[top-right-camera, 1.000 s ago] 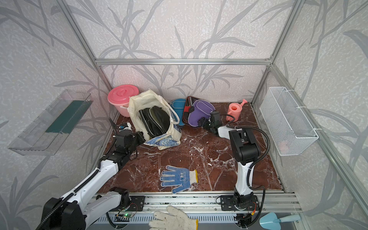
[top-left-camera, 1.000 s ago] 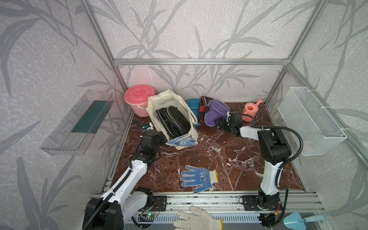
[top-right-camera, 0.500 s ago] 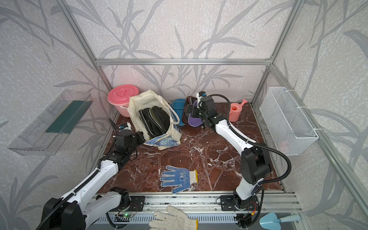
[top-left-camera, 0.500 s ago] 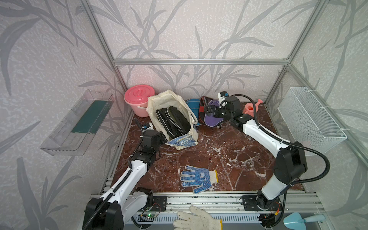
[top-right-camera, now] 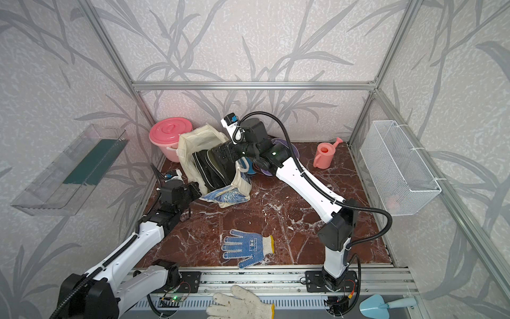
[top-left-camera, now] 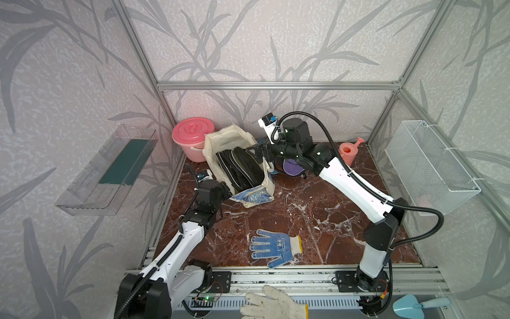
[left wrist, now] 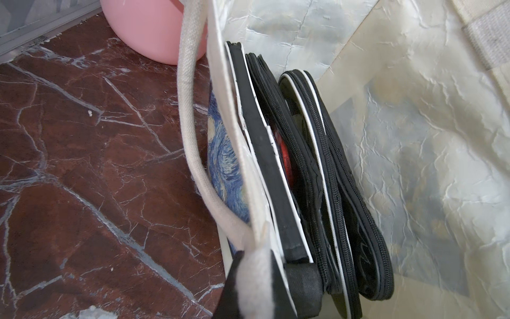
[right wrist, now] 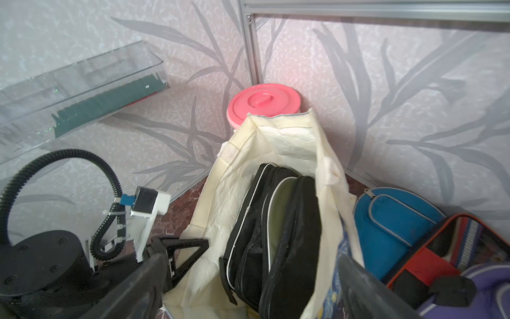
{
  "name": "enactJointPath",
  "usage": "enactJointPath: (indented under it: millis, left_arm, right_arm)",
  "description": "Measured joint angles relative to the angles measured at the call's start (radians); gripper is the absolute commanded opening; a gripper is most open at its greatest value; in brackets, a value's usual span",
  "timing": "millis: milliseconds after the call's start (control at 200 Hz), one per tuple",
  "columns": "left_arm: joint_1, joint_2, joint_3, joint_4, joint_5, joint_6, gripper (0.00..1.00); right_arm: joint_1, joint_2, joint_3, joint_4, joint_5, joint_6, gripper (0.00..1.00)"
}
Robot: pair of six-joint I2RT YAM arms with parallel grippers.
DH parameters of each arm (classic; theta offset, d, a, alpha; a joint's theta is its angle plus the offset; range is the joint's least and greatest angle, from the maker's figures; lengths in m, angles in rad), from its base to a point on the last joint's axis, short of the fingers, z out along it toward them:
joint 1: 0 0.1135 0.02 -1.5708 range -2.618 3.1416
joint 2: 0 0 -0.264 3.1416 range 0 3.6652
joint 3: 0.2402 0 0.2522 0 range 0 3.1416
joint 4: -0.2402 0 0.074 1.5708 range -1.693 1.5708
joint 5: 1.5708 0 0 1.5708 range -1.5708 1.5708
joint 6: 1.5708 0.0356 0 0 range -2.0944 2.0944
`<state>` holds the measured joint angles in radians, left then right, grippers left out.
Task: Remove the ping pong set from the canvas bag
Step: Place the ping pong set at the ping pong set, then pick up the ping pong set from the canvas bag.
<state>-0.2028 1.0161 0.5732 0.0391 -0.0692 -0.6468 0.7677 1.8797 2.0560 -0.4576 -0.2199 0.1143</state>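
The cream canvas bag (top-left-camera: 234, 140) (top-right-camera: 197, 138) lies open-mouthed at the back left, its blue swirl print (top-left-camera: 252, 194) facing front. Several black zip cases of the ping pong set (top-left-camera: 240, 168) (right wrist: 278, 221) stand inside it; one shows red (left wrist: 285, 163). My left gripper (top-left-camera: 226, 190) (left wrist: 254, 276) is shut on the bag's front rim by a loop handle (left wrist: 190, 118). Hovering over the bag's mouth, my right gripper (top-left-camera: 258, 153) (right wrist: 248, 292) is open, its fingers (right wrist: 132, 290) astride the cases and one bag wall. Blue (right wrist: 392, 221), black-red (right wrist: 447, 243) and purple (right wrist: 491, 279) cases lie outside.
A pink lidded bucket (top-left-camera: 193, 132) stands behind the bag and a pink watering can (top-left-camera: 349, 152) at the back right. A blue-dotted glove (top-left-camera: 273, 247) lies mid-front. A wire basket (top-left-camera: 430, 163) hangs on the right wall, a clear shelf (top-left-camera: 110, 165) on the left.
My right arm has lifted off the purple case at the back and swung left over the bag's mouth, staying open. The left arm and the bag have not moved.
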Motion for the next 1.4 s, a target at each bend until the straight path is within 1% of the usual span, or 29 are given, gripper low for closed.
enactJointPath:
  millis: [290,495,575,655,810,895,1080,1210,1400]
  left_arm:
    - [0.000,0.001,0.000,0.001,0.000,0.000,0.00]
    - [0.000,0.001,0.000,0.002,0.001,0.000,0.00]
    - [0.000,0.001,0.000,0.002,0.001,0.000,0.00]
    - [0.000,0.001,0.000,0.002,0.002,0.001,0.00]
    - [0.000,-0.002,-0.006,0.010,0.007,0.000,0.00]
    - [0.000,-0.010,-0.015,0.015,0.008,0.000,0.00]
    - [0.000,-0.026,-0.032,0.023,0.011,-0.001,0.00]
    - [0.000,-0.037,-0.043,0.027,0.011,-0.002,0.00]
    - [0.000,-0.050,-0.053,0.029,0.015,-0.003,0.00]
  right_arm:
    - [0.032,0.270,0.325,-0.220,-0.088,-0.038,0.87]
    - [0.052,0.511,0.698,-0.411,-0.118,-0.050,0.82]
    - [0.055,0.572,0.782,-0.459,-0.118,-0.052,0.82]
    - [0.056,0.593,0.779,-0.477,-0.116,-0.047,0.79]
    - [0.037,0.599,0.690,-0.478,-0.072,-0.025,0.73]
    - [0.019,0.614,0.675,-0.478,-0.035,-0.013,0.67]
    - [-0.009,0.639,0.675,-0.465,0.071,0.001,0.50]
    - [-0.014,0.651,0.675,-0.449,0.145,0.000,0.47]
    - [-0.011,0.687,0.675,-0.419,0.232,-0.015,0.50]
